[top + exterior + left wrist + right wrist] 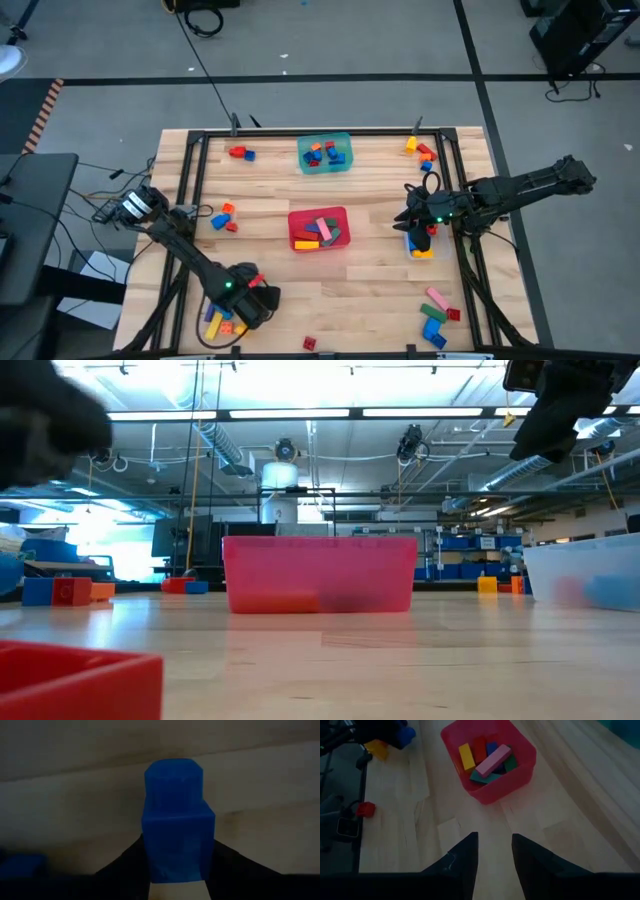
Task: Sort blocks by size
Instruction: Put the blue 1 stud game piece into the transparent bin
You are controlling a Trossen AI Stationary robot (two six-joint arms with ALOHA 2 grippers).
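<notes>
My left gripper (252, 300) is over the table's near left part, shut on a blue block (177, 820) that fills the left wrist view. Loose blocks (220, 322) lie on the table just beside it. My right gripper (415, 222) is open and empty above the table's right middle, next to a small heap of blocks (421, 247); in the right wrist view its fingers (470, 852) stand apart over bare wood. A red tub (318, 228) with longer blocks stands mid-table, and a teal tub (325, 152) with small blocks stands behind it. My left gripper pinches the blue block by two opposite sides of its near end (175, 870) between the two fingers. The block's narrower studded end (174, 780) points away from the fingers. Whether it is clear of the table, I cannot tell.
More blocks lie at the far left (240, 152), left middle (225, 218), far right (422, 150) and near right (437, 315). A single red block (309, 343) lies at the near edge. A black frame (190, 190) borders the work area. The low view shows a clear tub (590, 575).
</notes>
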